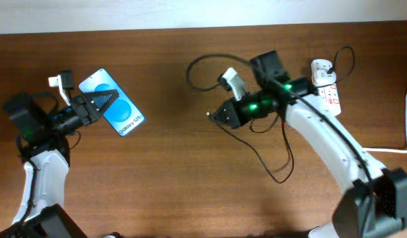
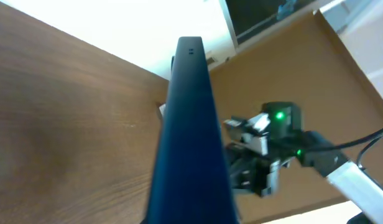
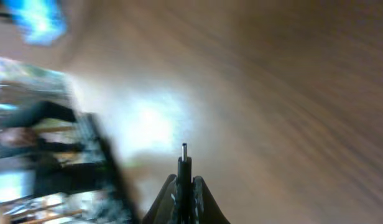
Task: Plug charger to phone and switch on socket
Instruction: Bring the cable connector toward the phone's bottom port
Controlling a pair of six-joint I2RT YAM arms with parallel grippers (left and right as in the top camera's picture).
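L hand clamped on phone; R hand pinching charger tip, well apart; plug-in & socket switch-on still to do.

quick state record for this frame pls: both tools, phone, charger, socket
left tool: shut on phone
right tool: shut on charger plug, tip pointing toward phone
phone: blue screen visible, left side of table
plug vs phone: apart, not plugged in
socket: far right, untouched; switch state unreadable
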